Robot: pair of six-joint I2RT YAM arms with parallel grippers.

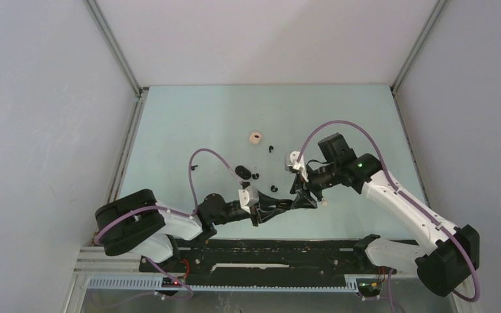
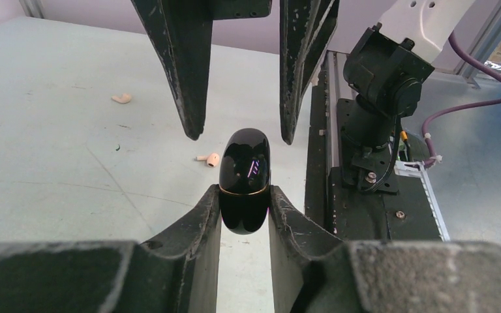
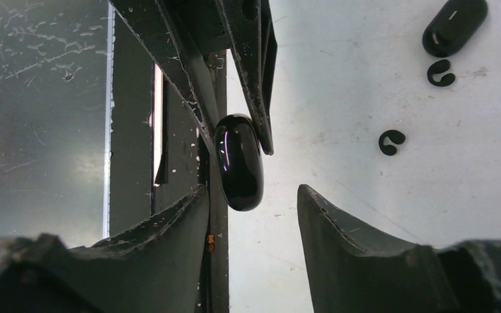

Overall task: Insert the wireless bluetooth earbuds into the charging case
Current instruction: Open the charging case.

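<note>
My left gripper (image 2: 244,192) is shut on a glossy black pebble-shaped charging case (image 2: 244,163), held closed above the table; it also shows in the right wrist view (image 3: 238,163). My right gripper (image 3: 253,195) is open, tip to tip with the left one, its jaws either side of the case's free end without touching it. In the top view the two grippers meet near the table's front middle (image 1: 297,201). Two black curled earbuds (image 3: 391,141) (image 3: 441,73) lie on the table. Two whitish-beige earbuds (image 2: 209,158) (image 2: 122,98) lie beyond the case.
A second black case (image 1: 242,171) lies left of centre with black earbuds (image 1: 256,176) (image 1: 274,188) beside it. A beige case (image 1: 255,137) and another black earbud (image 1: 271,149) lie further back. The black base rail (image 1: 267,251) runs along the near edge.
</note>
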